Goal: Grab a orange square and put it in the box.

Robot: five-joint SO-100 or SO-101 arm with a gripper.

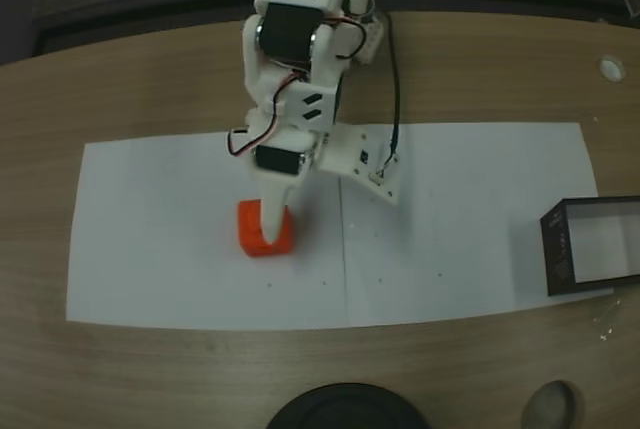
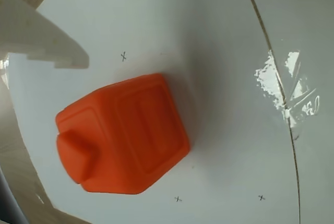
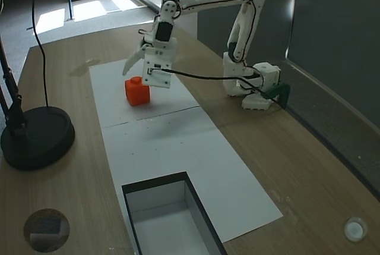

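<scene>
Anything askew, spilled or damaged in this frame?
Nothing stands out. The cube sits upright on the paper under the open gripper, and the box stands empty.

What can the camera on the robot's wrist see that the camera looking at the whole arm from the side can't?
Wrist view: the molded panels on the orange square's sides, and tiny x marks printed on the white paper.

Fixed view from the side: the whole white arm, the end effector open just above the square, the dark-walled box at the near end of the paper, and a round black stand base on the table.

Both: the orange square sitting on white paper, not yet gripped, and one white fingertip beside it.
</scene>
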